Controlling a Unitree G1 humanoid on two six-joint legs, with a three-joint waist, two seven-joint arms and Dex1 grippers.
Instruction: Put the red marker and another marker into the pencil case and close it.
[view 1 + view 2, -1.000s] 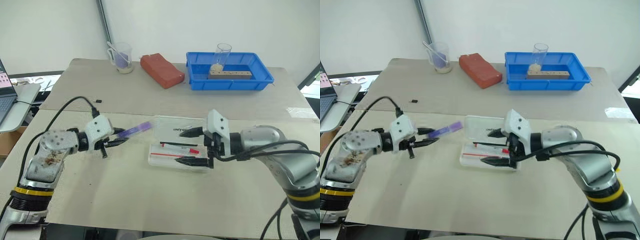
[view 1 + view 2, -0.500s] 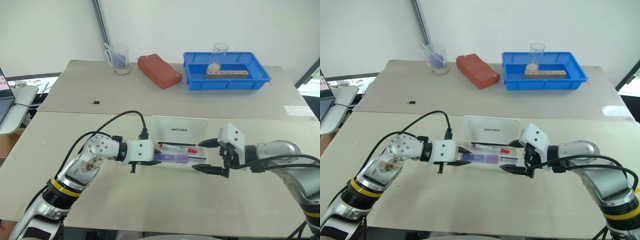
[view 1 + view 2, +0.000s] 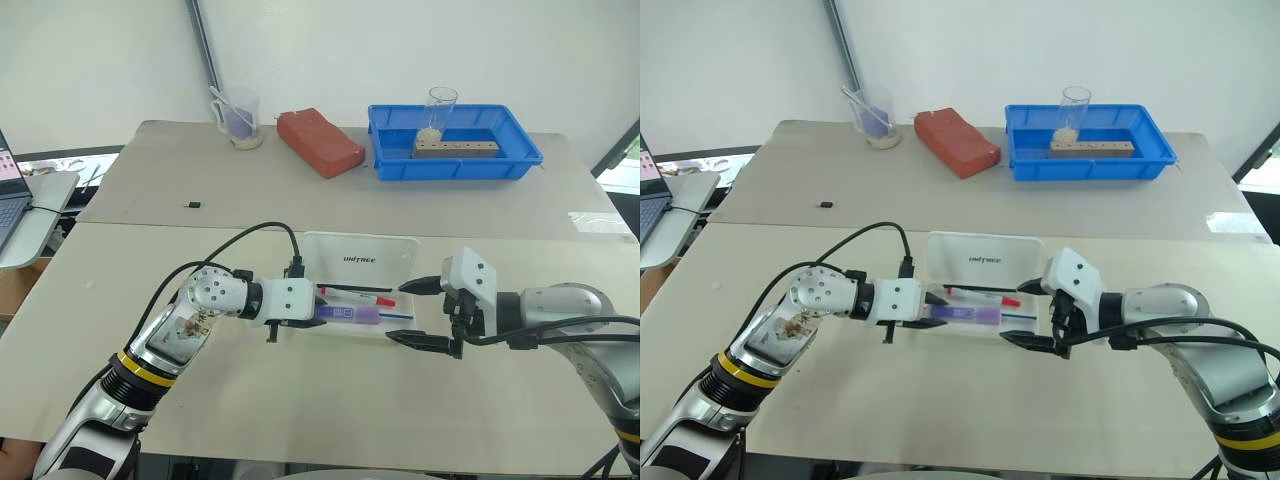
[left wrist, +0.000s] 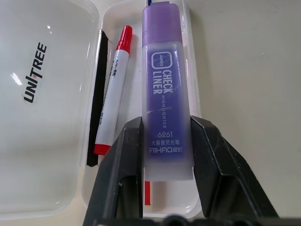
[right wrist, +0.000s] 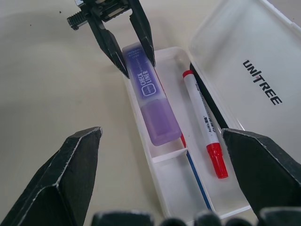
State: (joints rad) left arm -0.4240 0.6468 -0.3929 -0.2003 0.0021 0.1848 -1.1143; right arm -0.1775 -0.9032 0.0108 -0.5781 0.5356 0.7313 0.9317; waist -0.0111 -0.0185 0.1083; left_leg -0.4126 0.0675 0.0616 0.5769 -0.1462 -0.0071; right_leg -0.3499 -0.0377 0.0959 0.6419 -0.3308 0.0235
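Head view: on the desk (image 3: 250, 400) the pencil case (image 3: 362, 262) lies with its lid up, the red marker (image 3: 358, 297) inside.

Left wrist view: the left gripper (image 4: 165, 141) clasps the purple marker (image 4: 164, 94) over the case.

Right wrist view: the right gripper (image 5: 164, 155) is spread wide, holding nothing.

Left arm bent at the elbow and reaching in from the near left, wrist turned rightward; left gripper (image 3: 318, 314) pointing right and slightly down, fingers (image 4: 123, 155) set on either side of the purple marker (image 4: 165, 89), whether pressing or just parted not clear. Right arm reaching in from the near right, forearm angled leftward; right gripper (image 3: 414, 314) pointing left, fingers (image 5: 70, 165) spread wide, nothing between them.
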